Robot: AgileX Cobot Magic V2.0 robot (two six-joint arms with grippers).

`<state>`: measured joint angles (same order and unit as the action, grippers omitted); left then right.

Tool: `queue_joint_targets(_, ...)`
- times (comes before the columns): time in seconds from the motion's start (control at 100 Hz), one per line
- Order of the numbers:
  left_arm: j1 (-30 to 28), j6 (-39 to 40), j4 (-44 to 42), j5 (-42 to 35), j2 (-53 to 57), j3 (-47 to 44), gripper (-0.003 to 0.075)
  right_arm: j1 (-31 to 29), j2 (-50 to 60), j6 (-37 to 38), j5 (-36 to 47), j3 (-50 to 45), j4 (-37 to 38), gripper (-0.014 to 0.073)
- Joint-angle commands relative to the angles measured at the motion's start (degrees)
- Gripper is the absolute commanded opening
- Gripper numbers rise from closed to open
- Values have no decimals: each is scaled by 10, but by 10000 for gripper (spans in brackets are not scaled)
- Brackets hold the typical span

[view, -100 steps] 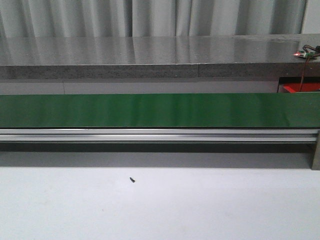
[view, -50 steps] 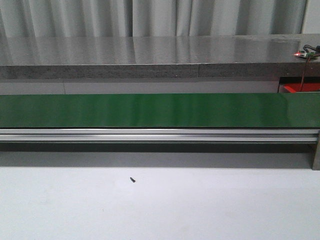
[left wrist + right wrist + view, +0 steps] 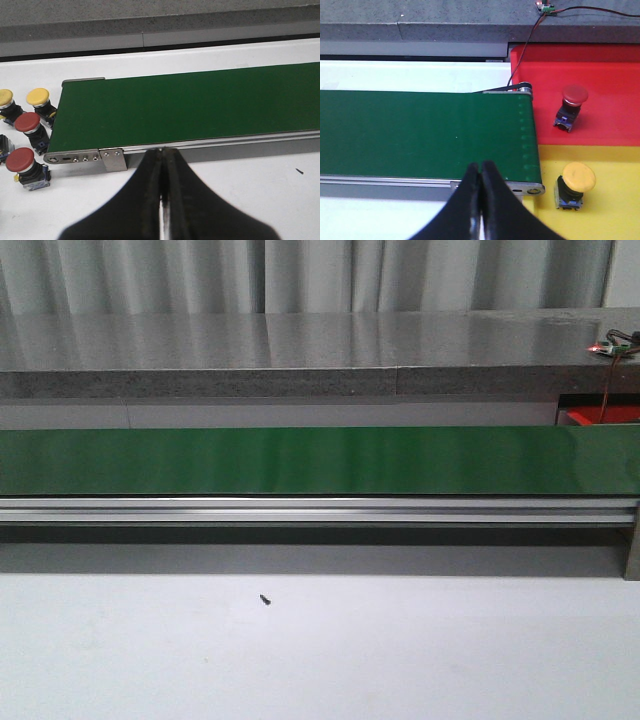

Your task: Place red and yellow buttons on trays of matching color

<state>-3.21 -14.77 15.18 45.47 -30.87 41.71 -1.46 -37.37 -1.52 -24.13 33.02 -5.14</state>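
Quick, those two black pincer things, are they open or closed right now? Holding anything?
Left tool: closed, black fingers pressed together, holding nothing.
Right tool: closed, black fingers pressed together, holding nothing.

Green conveyor belt (image 3: 300,460); small black screw (image 3: 265,599) on table (image 3: 400,660).

Smooth black tapered fingers (image 3: 150,200) on each hand.

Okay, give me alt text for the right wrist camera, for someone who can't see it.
A red button lies in a red tray and a yellow button in a yellow tray, both trays at the end of a bare green conveyor belt. The right gripper hangs shut over the belt's near rail, holding nothing.
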Motion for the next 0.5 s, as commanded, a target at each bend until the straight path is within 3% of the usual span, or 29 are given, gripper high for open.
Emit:
queue_joint_targets(0.0,3,2,15,-46,-4,17,-19,0,2,-4,43,16,5,-66)
queue_joint_targets(0.21,3,2,14,-65,-5,17,-20,0,2,-4,43,16,5,-66)
queue_joint_targets(0.32,3,6,-28,-68,-5,17,-20,0,2,-4,43,16,5,-66)
queue_joint_targets(0.49,3,159,-124,-80,-26,19,-20,0,2,-4,43,16,5,-66)
